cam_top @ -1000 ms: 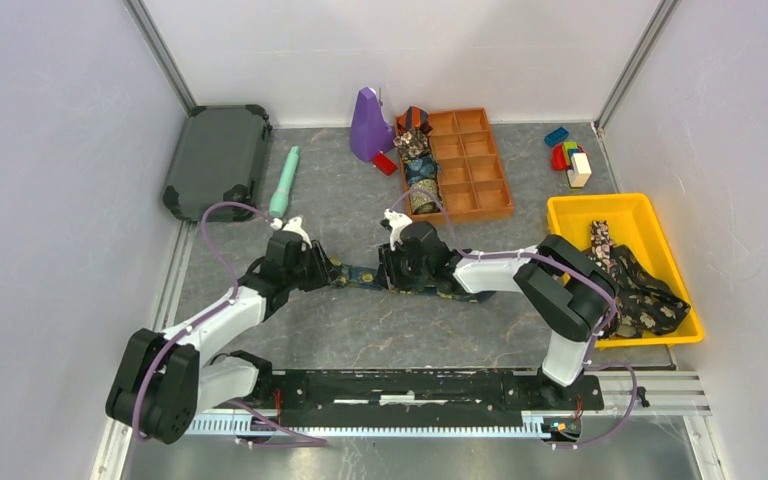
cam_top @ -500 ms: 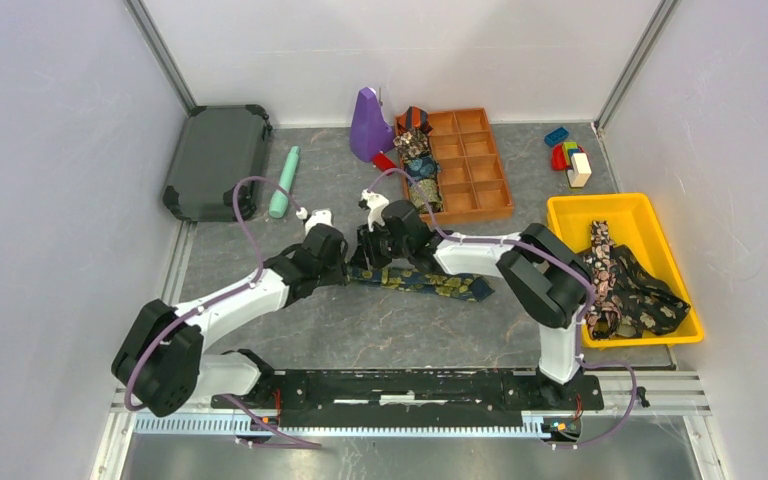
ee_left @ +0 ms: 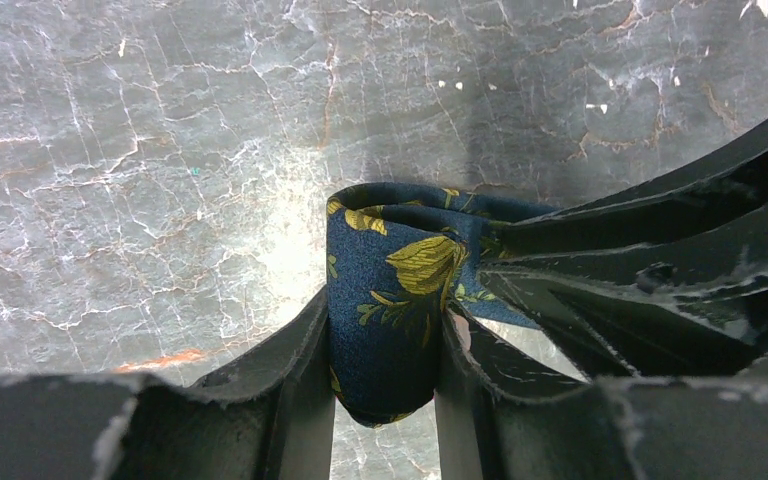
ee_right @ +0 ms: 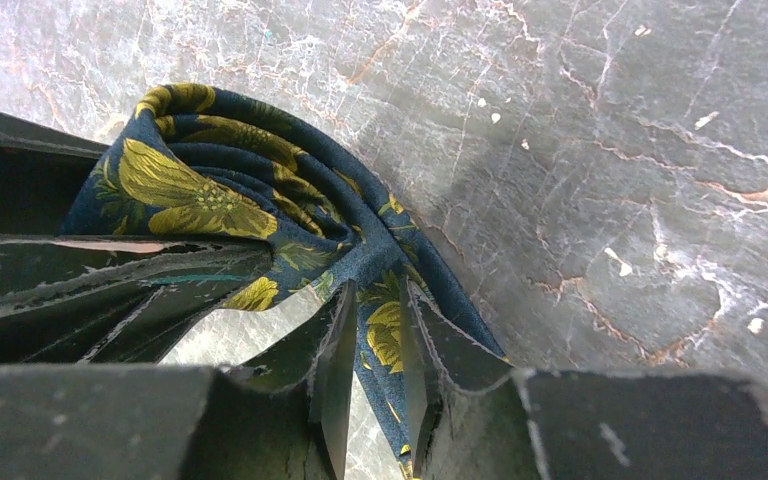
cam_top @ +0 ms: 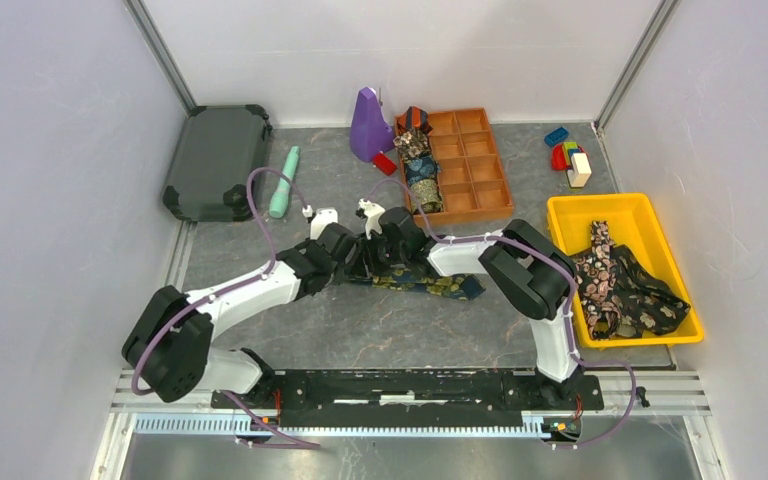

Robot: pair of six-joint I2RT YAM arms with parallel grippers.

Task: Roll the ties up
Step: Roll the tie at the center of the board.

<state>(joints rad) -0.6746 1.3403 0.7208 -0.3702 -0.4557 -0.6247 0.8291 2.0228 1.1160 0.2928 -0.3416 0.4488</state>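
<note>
A navy tie with gold flowers (cam_top: 430, 283) lies across the middle of the table, its left end wound into a small roll. In the left wrist view that roll (ee_left: 390, 290) sits squeezed between the two fingers of my left gripper (ee_left: 385, 390), which is shut on it. My right gripper (ee_right: 375, 350) faces it from the right and is shut on the flat strip (ee_right: 385, 335) just beside the roll (ee_right: 200, 185). Seen from above, the left gripper (cam_top: 353, 262) and right gripper (cam_top: 373, 260) meet tip to tip over the tie's rolled end.
An orange compartment tray (cam_top: 480, 170) at the back holds several rolled ties (cam_top: 420, 165), with a purple object (cam_top: 368, 125) beside it. A yellow bin (cam_top: 570, 215) on the right holds loose ties (cam_top: 625, 290). A mint stick (cam_top: 284, 182), dark case (cam_top: 218, 160) and toy blocks (cam_top: 570, 158) lie further off.
The left gripper has hardly travelled and the right gripper has moved a little left, closer to it. The tie's loose strip looks shorter. The right jaws have narrowed onto the fabric.
</note>
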